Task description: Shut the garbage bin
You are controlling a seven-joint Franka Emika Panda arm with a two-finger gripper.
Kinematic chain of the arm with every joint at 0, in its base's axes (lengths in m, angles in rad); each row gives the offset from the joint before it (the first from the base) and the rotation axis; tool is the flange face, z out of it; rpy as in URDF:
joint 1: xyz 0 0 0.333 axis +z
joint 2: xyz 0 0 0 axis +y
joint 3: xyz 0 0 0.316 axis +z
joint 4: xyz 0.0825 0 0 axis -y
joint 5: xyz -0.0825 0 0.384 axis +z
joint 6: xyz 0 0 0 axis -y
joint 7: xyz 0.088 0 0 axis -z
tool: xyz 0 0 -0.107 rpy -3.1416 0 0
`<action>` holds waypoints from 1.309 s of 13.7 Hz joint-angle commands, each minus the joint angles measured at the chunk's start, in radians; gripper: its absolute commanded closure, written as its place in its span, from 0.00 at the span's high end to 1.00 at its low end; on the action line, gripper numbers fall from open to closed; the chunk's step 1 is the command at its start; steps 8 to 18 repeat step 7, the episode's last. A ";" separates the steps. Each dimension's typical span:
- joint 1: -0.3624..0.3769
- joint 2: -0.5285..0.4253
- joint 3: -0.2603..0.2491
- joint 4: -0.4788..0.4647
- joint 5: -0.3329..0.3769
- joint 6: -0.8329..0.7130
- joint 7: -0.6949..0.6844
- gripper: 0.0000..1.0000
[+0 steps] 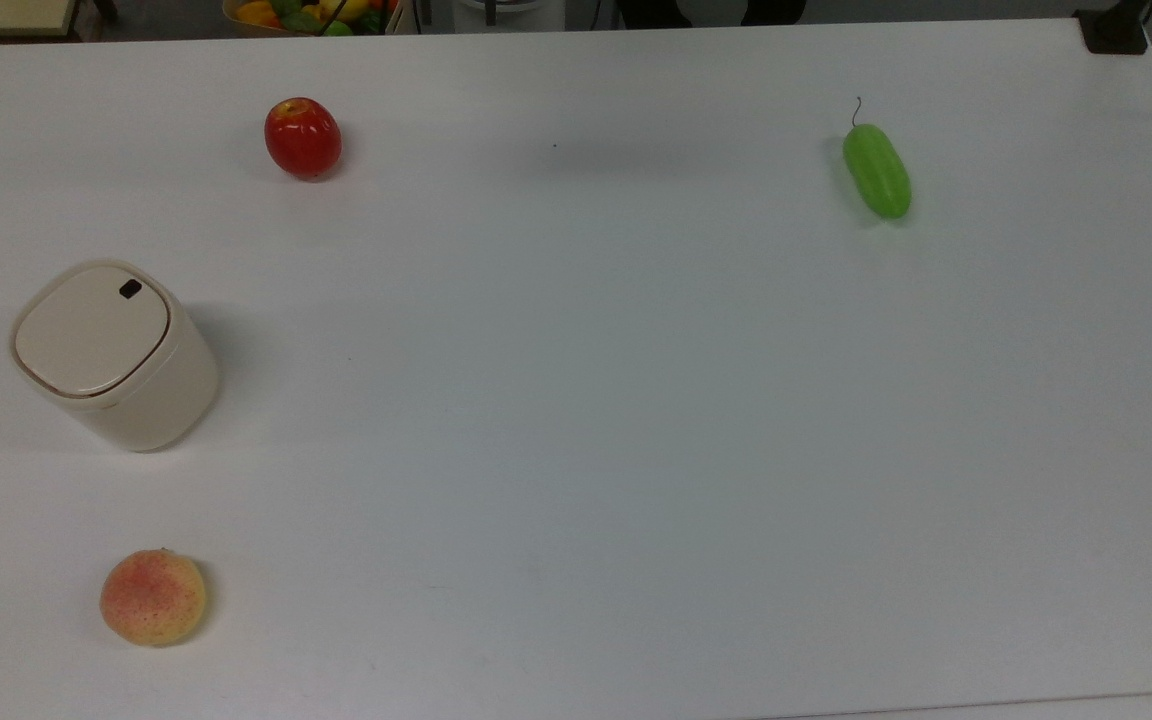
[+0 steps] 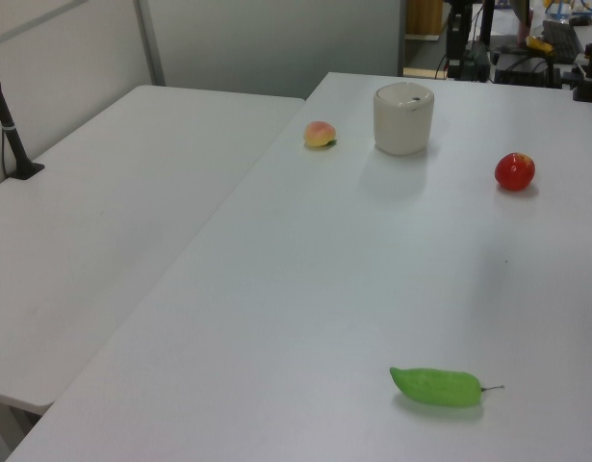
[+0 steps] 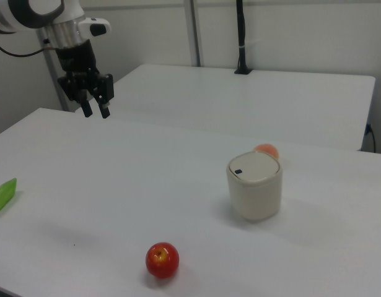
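Sitting with its lid flat down, the bin is looking closed already, while the tool, fingers slightly apart and empty, is hanging high, well away from the bin.

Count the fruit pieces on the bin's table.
3. Red apple at the top view's upper left, peach at its lower left below the garbage bin, green cucumber-like piece at its upper right.

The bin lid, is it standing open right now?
No, in the top view the bin has its lid lying flat and flush on the rim, with none of the inside showing.
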State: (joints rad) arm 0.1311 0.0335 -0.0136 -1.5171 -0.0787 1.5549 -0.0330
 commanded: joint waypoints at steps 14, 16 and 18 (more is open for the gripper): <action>0.002 -0.027 -0.011 -0.026 -0.006 -0.001 -0.011 1.00; 0.002 -0.027 -0.011 -0.026 -0.006 -0.001 -0.011 1.00; 0.002 -0.027 -0.011 -0.026 -0.006 -0.001 -0.011 1.00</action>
